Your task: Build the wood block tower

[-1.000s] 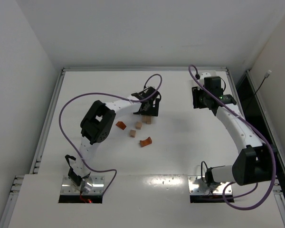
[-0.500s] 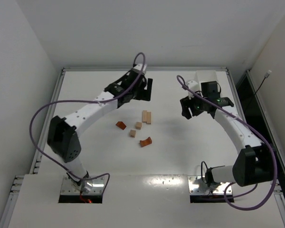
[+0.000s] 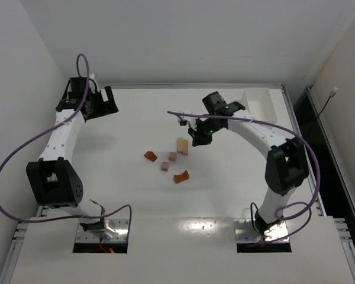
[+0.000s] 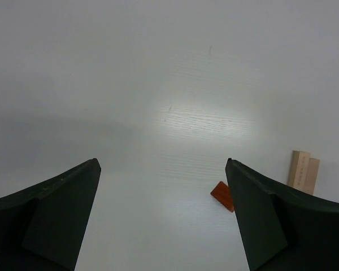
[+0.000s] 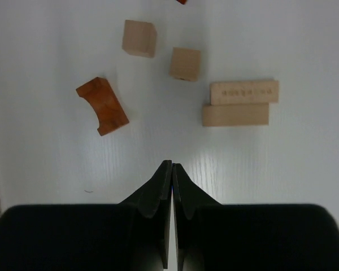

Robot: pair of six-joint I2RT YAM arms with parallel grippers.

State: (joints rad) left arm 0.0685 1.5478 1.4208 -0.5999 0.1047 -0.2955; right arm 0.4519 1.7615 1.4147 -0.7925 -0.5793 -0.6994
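The wood blocks lie loose at the table's middle, and no tower stands. Two tan bars (image 3: 182,145) lie side by side, with two tan cubes (image 3: 173,156) (image 3: 165,166), an orange arch (image 3: 181,176) and an orange block (image 3: 150,156) nearby. My right gripper (image 3: 196,136) is shut and empty, just right of the bars. Its wrist view shows the bars (image 5: 240,103), the cubes (image 5: 185,63) (image 5: 139,38) and the arch (image 5: 102,105) ahead of the shut gripper (image 5: 172,164). My left gripper (image 3: 109,102) is open and empty at the far left back. Its wrist view (image 4: 162,162) shows the orange block (image 4: 222,196) and the bars (image 4: 303,169).
A white rectangular box (image 3: 260,105) stands at the back right, behind the right arm. The table's raised rim (image 3: 165,86) runs along the back edge, and walls stand close on the left and right.
My left arm has swung away from the blocks to the far left back corner. My right arm has moved left from the back right to just beside the tan bars.
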